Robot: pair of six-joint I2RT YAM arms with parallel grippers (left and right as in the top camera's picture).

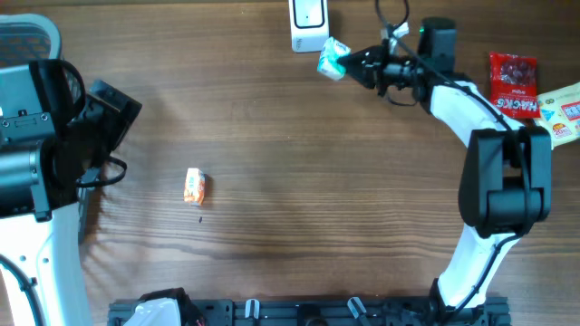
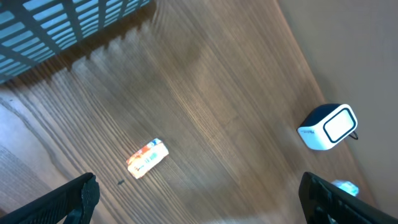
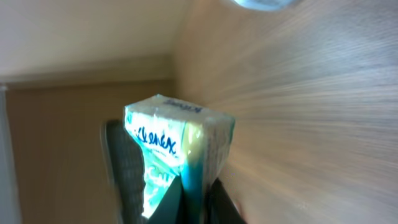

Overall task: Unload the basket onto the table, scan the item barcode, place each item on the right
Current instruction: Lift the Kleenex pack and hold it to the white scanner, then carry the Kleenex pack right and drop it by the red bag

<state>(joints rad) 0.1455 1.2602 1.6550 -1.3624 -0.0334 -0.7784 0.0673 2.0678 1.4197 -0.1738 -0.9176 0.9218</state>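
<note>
Overhead, a slatted basket (image 1: 27, 41) sits at the far left; what lies in it cannot be made out. The left gripper (image 2: 198, 186) hangs above the wooden table (image 1: 299, 181) with its fingers spread wide, grasping nothing. A small orange-and-white packet (image 1: 194, 186) lies alone on the wood near it. At the far edge stands the white scanner (image 1: 308, 23). Just right of it, the Kleenex tissue pack (image 1: 332, 60) is pinched between the clenched fingers of the right gripper (image 1: 352, 62). Further right, a red Hacks bag (image 1: 513, 86) and a yellow packet (image 1: 564, 110) lie side by side.
</note>
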